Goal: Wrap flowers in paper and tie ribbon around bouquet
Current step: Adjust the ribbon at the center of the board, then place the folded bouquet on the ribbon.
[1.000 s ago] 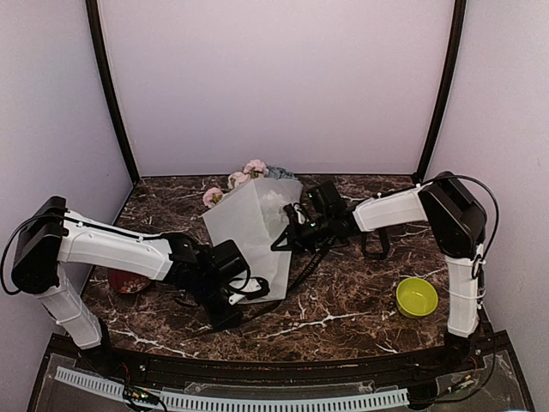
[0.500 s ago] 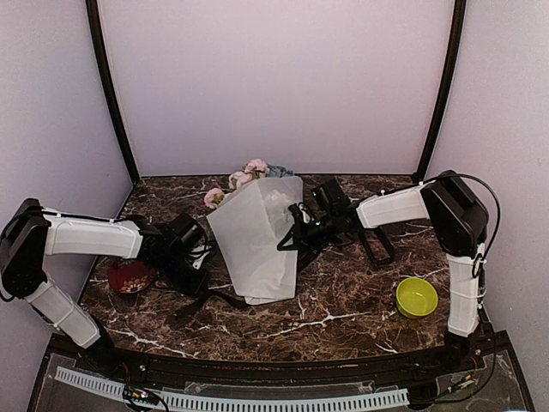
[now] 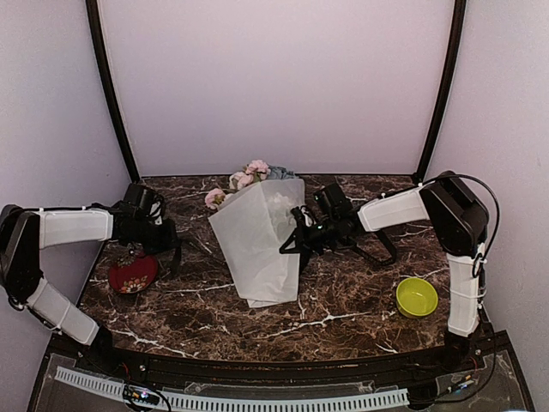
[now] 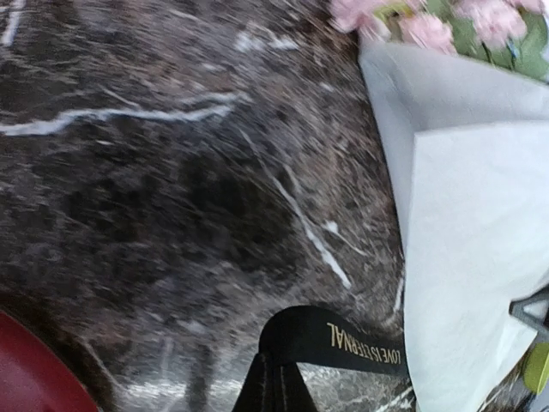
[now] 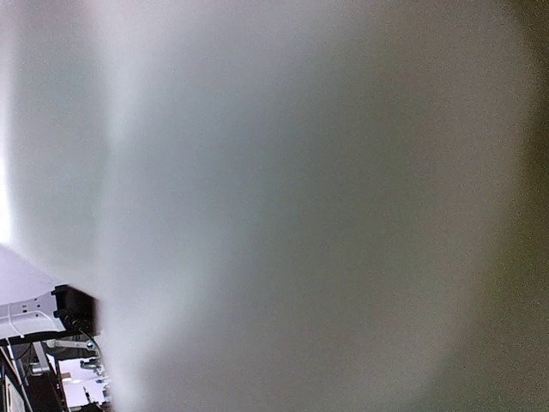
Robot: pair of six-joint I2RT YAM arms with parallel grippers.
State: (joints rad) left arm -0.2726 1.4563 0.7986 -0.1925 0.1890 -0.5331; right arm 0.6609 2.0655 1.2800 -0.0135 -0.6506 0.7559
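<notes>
The bouquet lies at the table's middle: pink flowers (image 3: 244,176) stick out of the far end of a frosted white paper (image 3: 257,245) cone. My left gripper (image 3: 159,233) is well left of it, shut on the black ribbon (image 4: 343,336) with gold lettering. The ribbon loops off the fingertips (image 4: 276,378) and runs right toward the paper (image 4: 472,215), with the flowers (image 4: 446,26) beyond. My right gripper (image 3: 297,240) rests against the cone's right edge. The paper (image 5: 300,197) fills the right wrist view and hides the jaws, so any grip there is unseen.
A red bowl (image 3: 133,275) sits on the marble just in front of my left gripper, its rim (image 4: 34,369) showing in the left wrist view. A green bowl (image 3: 417,297) stands at the front right. Walls close in the back and sides.
My left arm has swung from the front of the cone out to the left and back, drawing the ribbon along. The cone shifted slightly; the right gripper stayed at its edge.
</notes>
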